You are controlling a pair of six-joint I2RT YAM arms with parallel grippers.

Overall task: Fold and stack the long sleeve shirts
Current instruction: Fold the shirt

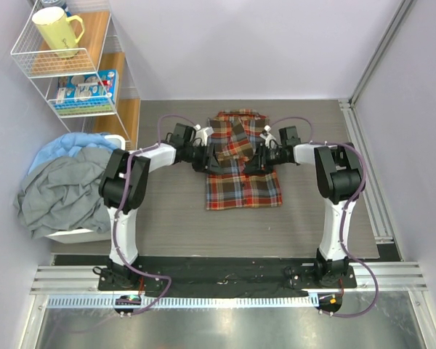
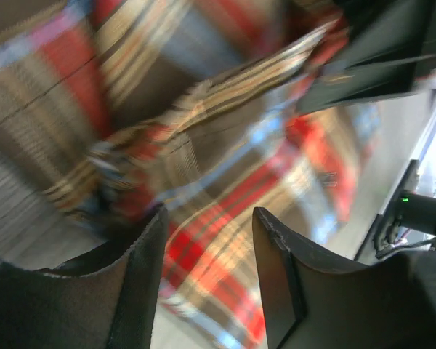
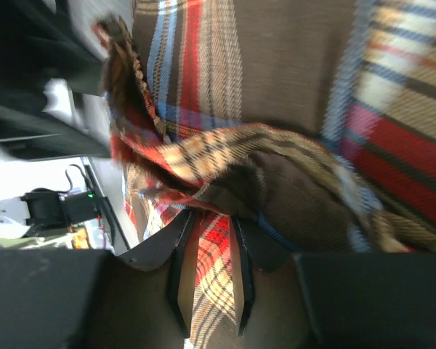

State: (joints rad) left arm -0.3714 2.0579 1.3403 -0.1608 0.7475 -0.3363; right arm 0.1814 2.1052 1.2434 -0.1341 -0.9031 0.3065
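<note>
Plaid long sleeve shirt [image 1: 243, 182] lies spread near the middle of the grey worktop [image 1: 174, 225], collar end toward the far wall and hem toward the arm bases, with bands of its red, brown and yellow cloth folded diagonally across the upper half. The left arm [image 1: 142, 163] and right arm [image 1: 327, 163] reach in from either side, and their jaws meet the shirt at its two edges at chest height.

In the left wrist view the left jaws stand moderately apart just over a rumpled ridge of the tartan [image 2: 225, 145], which shows through the gap. In the right wrist view the right jaws are narrow, a strip of plaid visible between them and a raised fold of the shirt [image 3: 225, 156] bunched at their tips; whether they pinch it cannot be told.

At the worktop's left edge sits a white basket [image 1: 80, 234] heaped with grey and blue garments [image 1: 62, 185]. Behind it, a white wire shelf [image 1: 29, 54] carries a yellow mug [image 1: 56, 30].
</note>
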